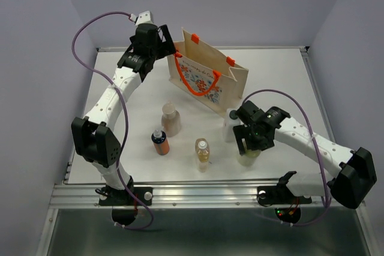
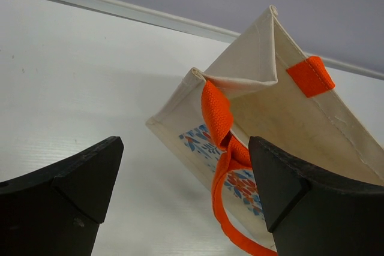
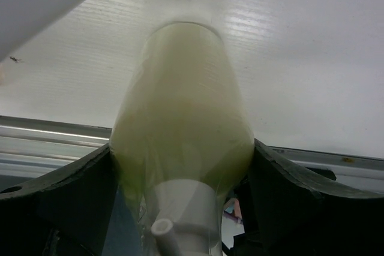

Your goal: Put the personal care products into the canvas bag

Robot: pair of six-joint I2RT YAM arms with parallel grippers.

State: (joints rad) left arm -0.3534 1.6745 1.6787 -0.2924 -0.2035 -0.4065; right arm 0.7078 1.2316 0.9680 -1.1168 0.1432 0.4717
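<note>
The beige floral canvas bag stands at the back of the table, its orange handle drooping over the front. My left gripper hangs open at the bag's left end, the handle lying just inside its right finger. My right gripper is shut on the round pale yellow-green bottle, with both fingers against its sides. Standing free are the peach-pink bottle, the orange-brown bottle, the clear amber bottle and the white bottle.
A metal rail runs along the table's near edge, on the near side of the yellow-green bottle. Grey walls close in the table on the left, back and right. The white bottle stands right beside my right wrist.
</note>
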